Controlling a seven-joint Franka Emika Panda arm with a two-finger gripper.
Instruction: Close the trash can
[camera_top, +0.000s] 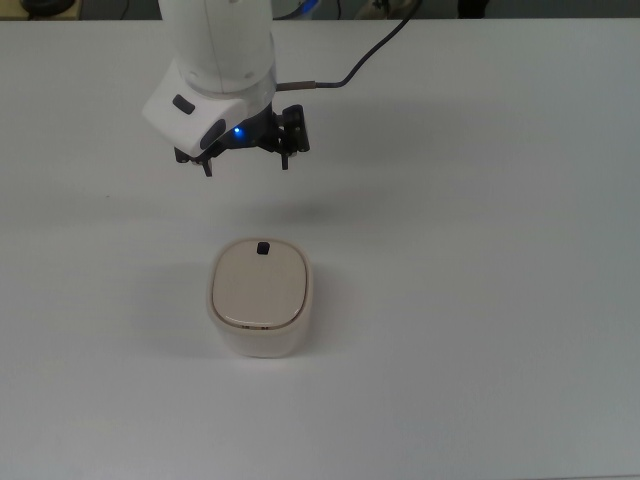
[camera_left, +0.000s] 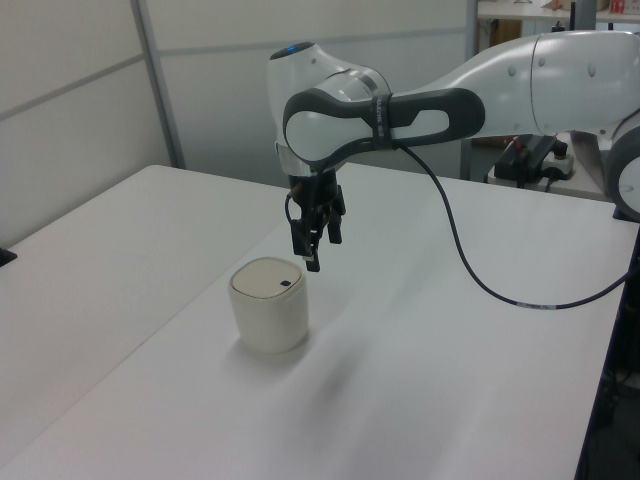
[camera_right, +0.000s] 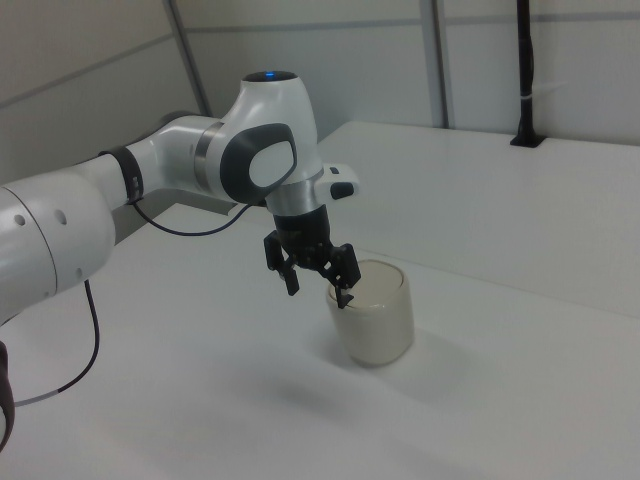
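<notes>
The cream trash can (camera_top: 262, 300) stands on the white table, its flat lid lying down on the rim with the small black knob (camera_top: 263, 247) at the edge toward the arm. My gripper (camera_top: 246, 166) hangs in the air apart from the can, toward the top view's top, open with its two black fingers spread wide and nothing between them. In the left view the gripper (camera_left: 308, 255) is just above and behind the can (camera_left: 269, 310). The right view shows the gripper (camera_right: 317, 292) beside the can (camera_right: 378, 318), one fingertip overlapping its rim in the picture.
A black cable (camera_top: 370, 55) runs from the wrist toward the top view's upper right. The white table (camera_top: 480, 300) stretches wide around the can. Wall panels stand beyond the table's far side.
</notes>
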